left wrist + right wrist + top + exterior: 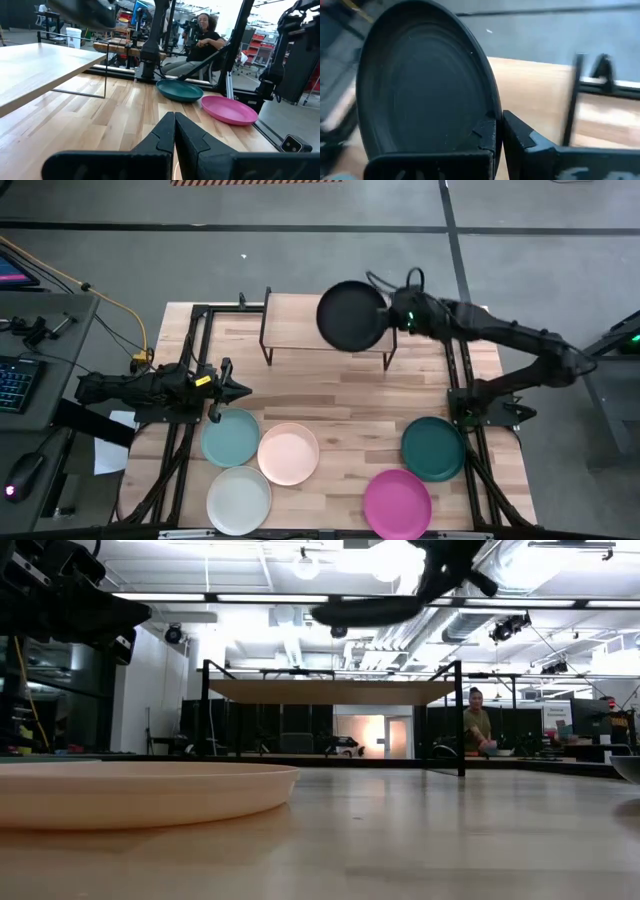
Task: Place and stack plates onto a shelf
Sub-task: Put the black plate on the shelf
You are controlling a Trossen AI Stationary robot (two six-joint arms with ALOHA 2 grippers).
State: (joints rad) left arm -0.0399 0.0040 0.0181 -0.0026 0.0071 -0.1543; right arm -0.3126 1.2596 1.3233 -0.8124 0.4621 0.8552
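Note:
My right gripper (390, 314) is shut on the black plate (350, 317), above the right part of the shelf (295, 330). In the low view the black plate (370, 610) hangs well above the shelf's wood top (330, 691). My left gripper (236, 390) is shut and empty, at the table's left just above the light teal plate (230, 437). The peach-pink plate (289, 453), white plate (239, 498), magenta plate (397, 502) and dark teal plate (433, 448) lie flat on the table near its front. My right gripper pinches the black plate's rim (491, 107) between its two fingers, at the plate's right-hand edge. The fingers (520, 137) slant down from the table's right side. The plate is lifted clear above the shelf, nearly level, its hollow side up.
The shelf's black legs (266, 330) stand at the table's far middle. Black frame rails (190, 360) run along both table sides. A person (200, 37) sits beyond the table's right side. The dark teal plate (180, 91) and magenta plate (229, 110) also show in the left wrist view.

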